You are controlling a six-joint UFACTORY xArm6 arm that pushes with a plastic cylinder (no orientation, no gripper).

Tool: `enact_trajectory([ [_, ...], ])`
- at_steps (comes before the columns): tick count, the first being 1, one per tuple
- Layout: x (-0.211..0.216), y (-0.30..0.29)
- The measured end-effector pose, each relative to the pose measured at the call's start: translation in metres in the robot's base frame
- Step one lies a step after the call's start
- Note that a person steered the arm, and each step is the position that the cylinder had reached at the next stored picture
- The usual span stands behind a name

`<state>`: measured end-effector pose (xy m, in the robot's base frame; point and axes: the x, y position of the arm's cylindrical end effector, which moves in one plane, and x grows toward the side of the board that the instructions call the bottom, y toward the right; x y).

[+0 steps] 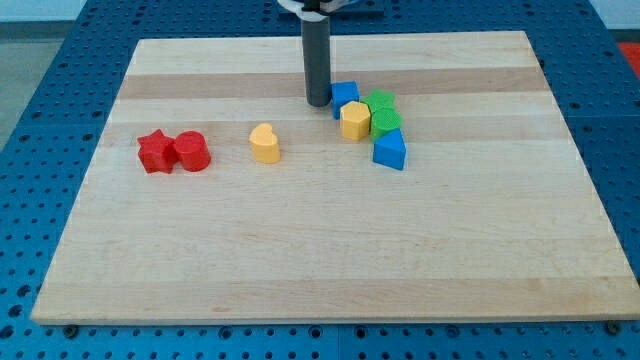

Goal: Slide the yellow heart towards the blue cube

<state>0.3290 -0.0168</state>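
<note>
The yellow heart (265,143) lies left of the board's middle, apart from the other blocks. The blue cube (345,96) sits at the top of a cluster right of centre. My tip (318,103) stands on the board just left of the blue cube, close to or touching it, and up and to the right of the yellow heart. The rod rises straight to the view's top.
In the cluster, a yellow hexagonal block (355,120) sits below the blue cube, two green blocks (383,111) to its right, and a blue triangular block (390,150) below them. A red star (154,152) and red cylinder (191,151) touch at the left. The wooden board (320,260) rests on a blue pegboard.
</note>
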Motion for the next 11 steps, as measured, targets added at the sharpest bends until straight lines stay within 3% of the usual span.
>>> enact_trajectory([
  [2, 0.0, 0.007],
  [7, 0.027, -0.097],
  [11, 0.08, -0.102],
])
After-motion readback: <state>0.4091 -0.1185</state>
